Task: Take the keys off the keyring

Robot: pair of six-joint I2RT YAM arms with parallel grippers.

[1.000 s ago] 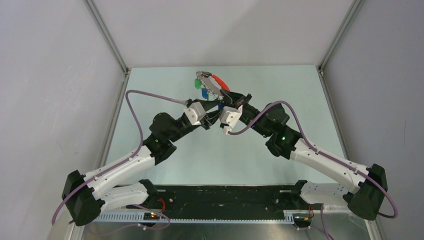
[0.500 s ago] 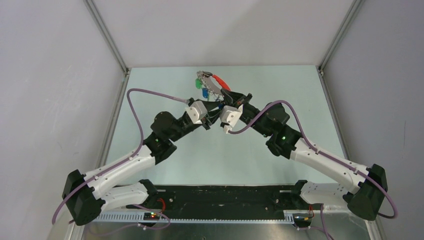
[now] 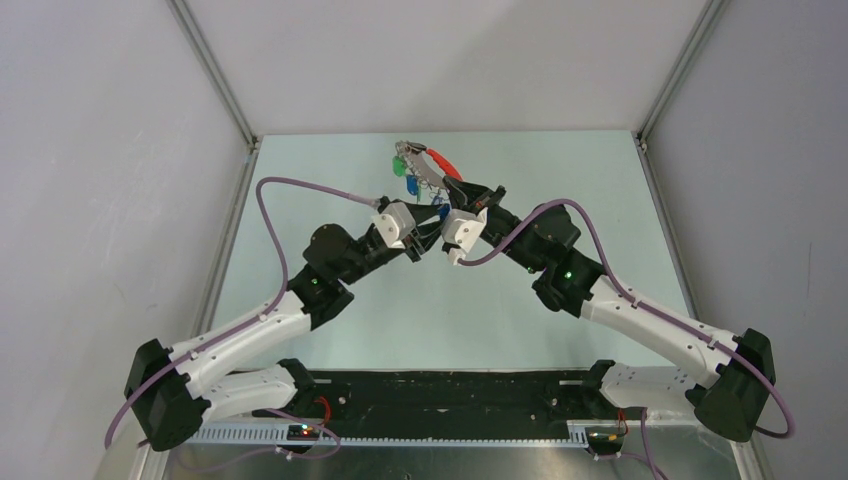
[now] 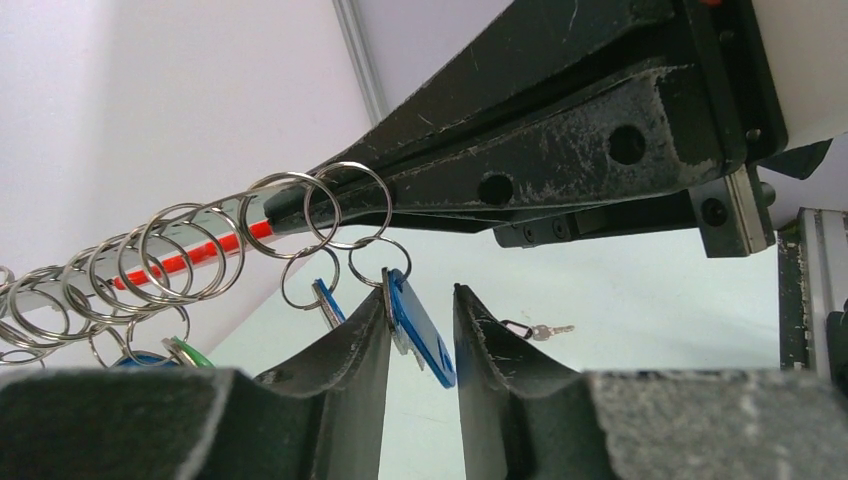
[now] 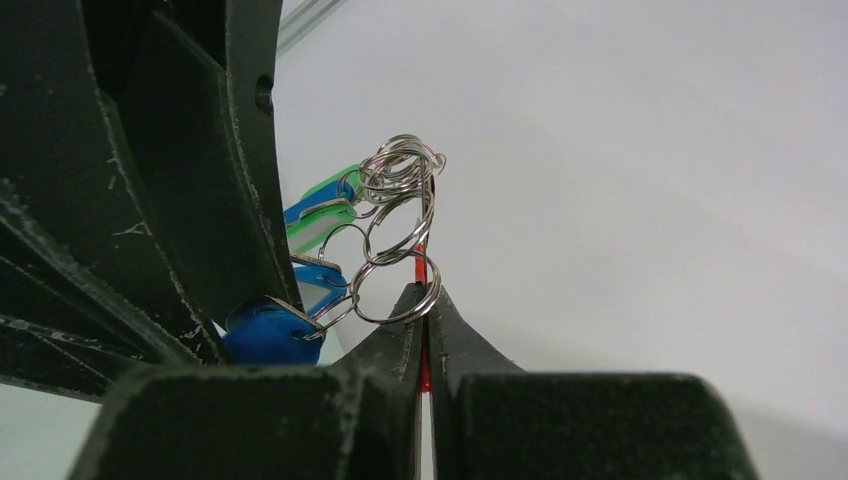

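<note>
The keyring (image 3: 437, 163) hangs above the far middle of the table, a red plastic loop strung with several steel rings (image 4: 190, 245). My right gripper (image 3: 452, 184) is shut on the red loop (image 5: 421, 262), which shows between its closed fingertips (image 5: 427, 296). The keys hang below the rings on green tags (image 3: 397, 164) and blue tags (image 3: 410, 186). My left gripper (image 4: 420, 295) is open just below the loop, with one blue-tagged key (image 4: 422, 333) hanging between its fingers and lying against the left finger (image 4: 362, 340). The same tag shows in the right wrist view (image 5: 268, 335).
A lone silver key with a black tag (image 4: 535, 330) lies on the pale green table (image 3: 560, 170) beyond my left gripper. Grey walls and metal frame posts (image 3: 215, 75) close in the table at the back and sides.
My left gripper has stayed nearly in place, under the hanging keys. My right gripper and the keyring have barely moved.
</note>
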